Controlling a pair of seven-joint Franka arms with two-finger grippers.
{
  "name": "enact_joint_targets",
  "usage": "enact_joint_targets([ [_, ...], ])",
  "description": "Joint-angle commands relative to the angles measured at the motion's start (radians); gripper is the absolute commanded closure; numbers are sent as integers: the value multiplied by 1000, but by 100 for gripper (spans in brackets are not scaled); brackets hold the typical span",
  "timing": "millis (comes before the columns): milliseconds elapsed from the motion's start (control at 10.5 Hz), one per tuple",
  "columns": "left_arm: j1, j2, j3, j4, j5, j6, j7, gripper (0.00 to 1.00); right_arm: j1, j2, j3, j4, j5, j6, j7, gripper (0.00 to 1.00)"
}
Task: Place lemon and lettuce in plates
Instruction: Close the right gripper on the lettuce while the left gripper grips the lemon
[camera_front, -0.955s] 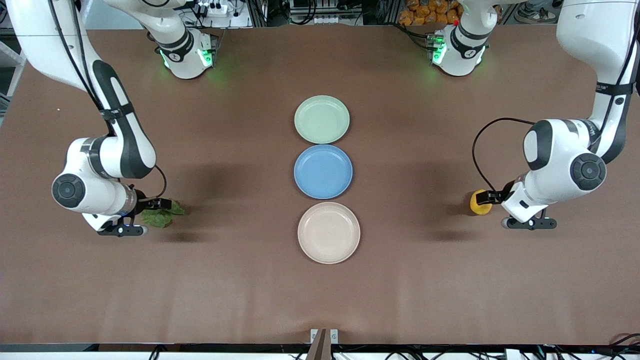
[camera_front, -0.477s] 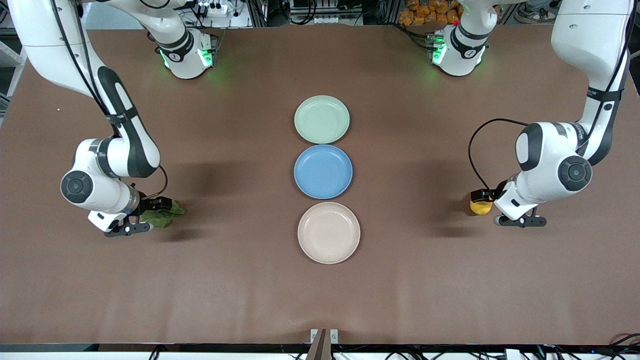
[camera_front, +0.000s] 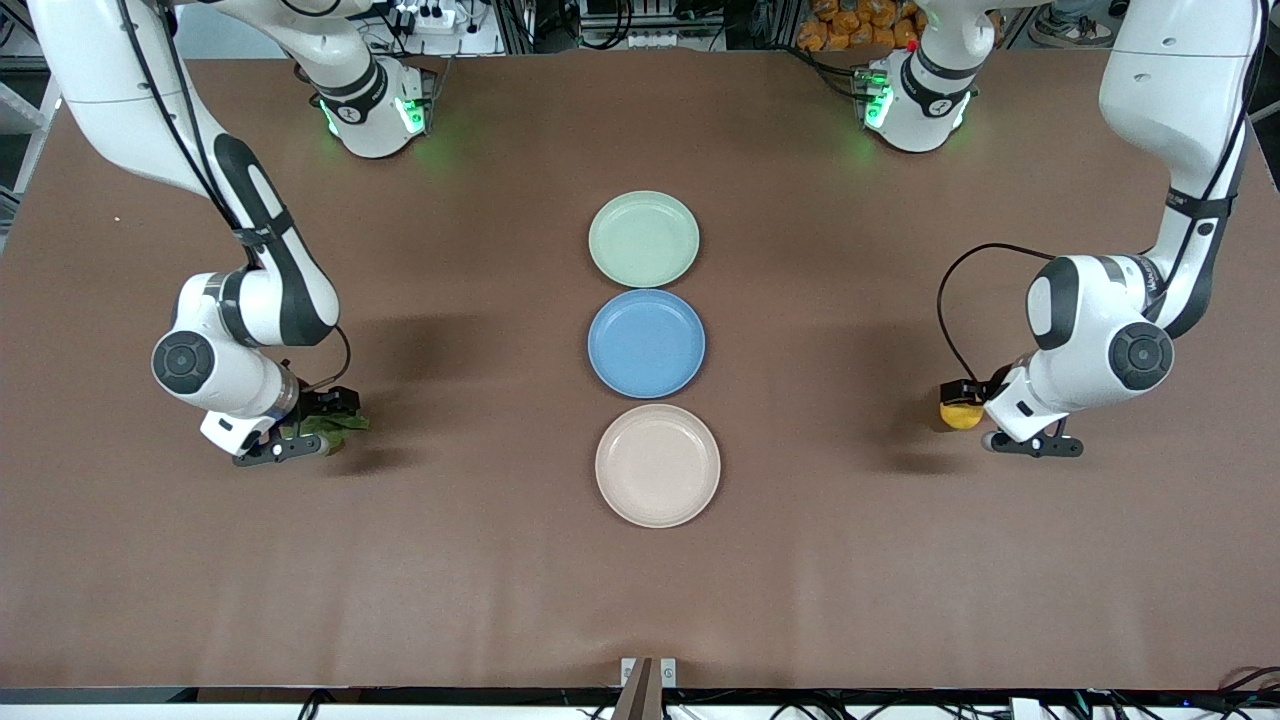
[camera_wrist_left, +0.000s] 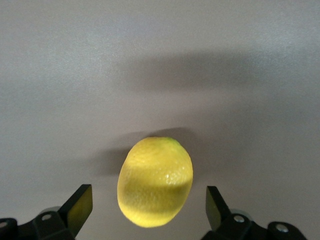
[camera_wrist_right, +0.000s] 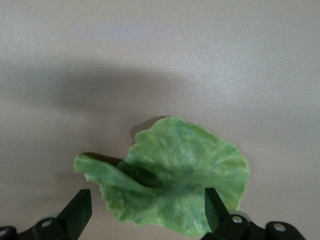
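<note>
With each gripper spread wide, the left gripper (camera_wrist_left: 148, 207) should centre its fingers around the lemon (camera_wrist_left: 155, 181) before closing, while the right gripper (camera_wrist_right: 147, 210) should drop low to pinch the flat lettuce (camera_wrist_right: 172, 175).

Even overhead light, soft shadows, sharp front view

The brown table (camera_front: 480, 560) is evenly lit, with green glow by the arm bases. Both arms cast diffuse shadows toward the centre. In the wrist views the lemon (camera_wrist_left: 155, 182) and lettuce (camera_wrist_right: 175, 177) lie partly in shade.
</note>
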Motion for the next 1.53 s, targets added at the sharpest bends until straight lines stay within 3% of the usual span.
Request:
enact_joint_targets([
  [0,5,16,-3,-37,21,66,14,0,-7,-13,1,-24,-44,31,-10,0],
  [477,13,49,-3,-37,22,92,36,0,-24,7,1,-58,-54,118,-19,0],
  [1336,25,78,-3,-40,21,121,70,0,-61,25,4,-60,-52,149,-32,0],
  [1432,15,72,-3,-36,21,114,63,19,-59,25,4,-60,-52,149,-32,0],
])
